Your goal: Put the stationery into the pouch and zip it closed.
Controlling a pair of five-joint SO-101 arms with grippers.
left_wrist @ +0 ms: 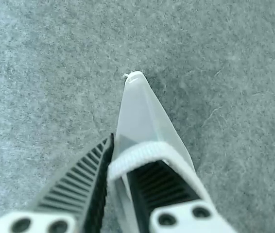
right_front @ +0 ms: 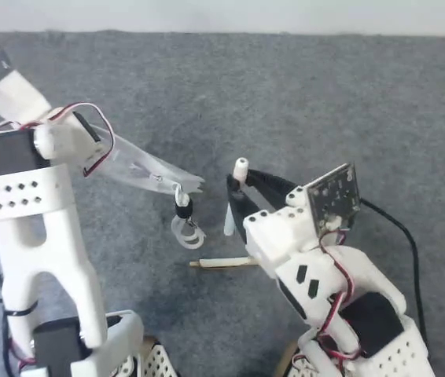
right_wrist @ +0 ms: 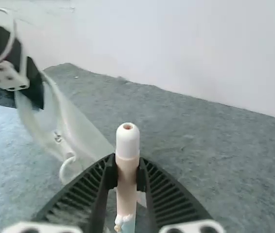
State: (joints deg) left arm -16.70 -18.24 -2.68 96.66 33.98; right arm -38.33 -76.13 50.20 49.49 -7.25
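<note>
A grey, felt-like mat covers the table, and a pale wall runs along its far edge.

The pouch is clear plastic and hangs in the air over the left middle of the mat, held by one end and slanting down toward the centre. The grey mat shows through its walls, and I cannot tell whether anything lies inside. A dark zip pull with pale rings dangles from its lower end, close above the mat.

The left arm stands tall on the left side, with its wrist bent over. The left gripper is clamped on the pouch's edge. In the left wrist view the film runs out from between the jaws to a pointed corner.

The right arm is folded low on the right side. The right gripper is closed around a pen and holds it upright. The pen's rounded white cap sticks up above the black jaws, and a pale blue barrel hangs below them. The pen is just beside the pouch's lower end but apart from it.

A thin wooden pencil lies flat on the mat near the right arm, below the zip pull.
</note>
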